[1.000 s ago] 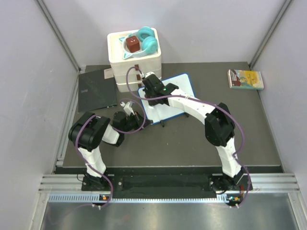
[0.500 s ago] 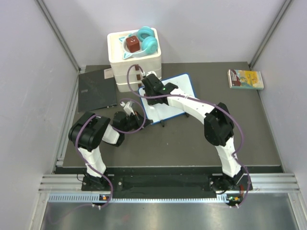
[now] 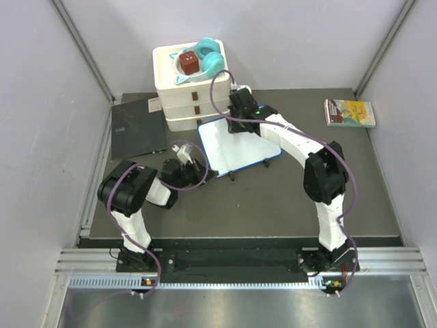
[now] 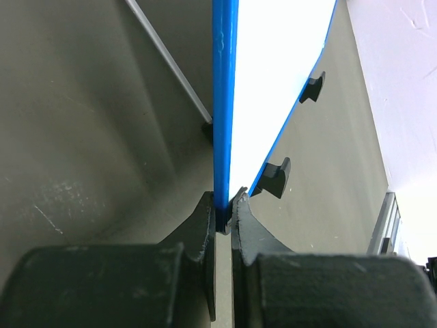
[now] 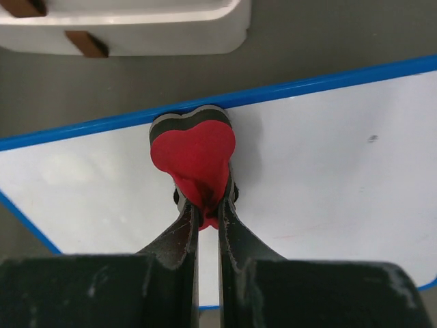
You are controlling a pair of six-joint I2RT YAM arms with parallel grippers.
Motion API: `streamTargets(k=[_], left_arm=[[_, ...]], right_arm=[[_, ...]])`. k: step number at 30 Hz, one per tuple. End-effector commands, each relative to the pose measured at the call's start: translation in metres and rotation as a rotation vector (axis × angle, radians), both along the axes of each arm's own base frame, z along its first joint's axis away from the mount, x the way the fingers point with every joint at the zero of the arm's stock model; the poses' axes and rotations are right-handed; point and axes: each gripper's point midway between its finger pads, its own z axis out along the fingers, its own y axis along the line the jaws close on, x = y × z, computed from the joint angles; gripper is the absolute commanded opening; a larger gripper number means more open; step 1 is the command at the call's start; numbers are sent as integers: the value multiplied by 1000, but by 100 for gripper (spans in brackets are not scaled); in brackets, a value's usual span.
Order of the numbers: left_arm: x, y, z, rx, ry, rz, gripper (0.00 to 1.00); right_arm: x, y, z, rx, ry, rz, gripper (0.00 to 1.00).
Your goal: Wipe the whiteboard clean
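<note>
- Wiping is the step in hand. The right gripper (image 5: 205, 205) is clamped on a red heart-shaped eraser (image 5: 194, 147). The eraser's pad sits at the far edge of the whiteboard (image 5: 328, 150), just short of the white drawer box (image 5: 136, 20).
- The left gripper (image 4: 224, 205) is pinched tight on the board's blue frame at its near left corner, steadying it on the dark table (image 3: 273, 198).
- The board lies mid-table on its little black feet (image 4: 276, 176), between the drawer box and the arms.
- Most of the surface looks clean to me. A small dark speck (image 5: 372, 139) and a faint reddish trace (image 5: 307, 232) may be leftover ink, though the pale sheen makes that hard to call.
- Next, I'd judge, the eraser needs pressing flat and drawing back across those spots, with a firm left hold.
- From above, the right arm covers the eraser and part of the far edge. Each wrist view shows only part of the board.
</note>
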Motion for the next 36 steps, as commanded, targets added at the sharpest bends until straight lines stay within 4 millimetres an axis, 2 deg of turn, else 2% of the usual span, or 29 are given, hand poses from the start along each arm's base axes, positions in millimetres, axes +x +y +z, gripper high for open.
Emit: streamTargets(k=[1, 9, 17, 24, 25, 26, 28, 29, 34, 36], left_arm=[[-25, 33, -72, 235, 184, 73, 0], [-26, 34, -72, 237, 185, 73, 0], [-26, 34, -73, 240, 186, 73, 0], [-26, 34, -73, 242, 190, 78, 0], [-26, 34, -73, 242, 190, 79, 0], [-26, 34, -74, 243, 191, 77, 0], [-26, 34, -74, 243, 192, 79, 0], [-25, 34, -73, 244, 189, 80, 0], [-25, 34, -75, 246, 197, 80, 0], [-25, 34, -75, 248, 197, 78, 0]], right_arm=[[34, -74, -41, -127, -3, -200, 0], [38, -123, -62, -154, 48, -297, 0], [34, -154, -76, -178, 86, -346, 0], [19, -159, -85, -180, 107, -356, 0], [17, -160, -82, -170, 99, -357, 0], [9, -163, -89, -178, 118, -357, 0], [4, -160, -83, -143, 103, -356, 0], [-7, -164, -93, -146, 126, -354, 0], [-31, -156, -104, -121, 138, -323, 0], [-38, -144, -100, -121, 120, -298, 0]])
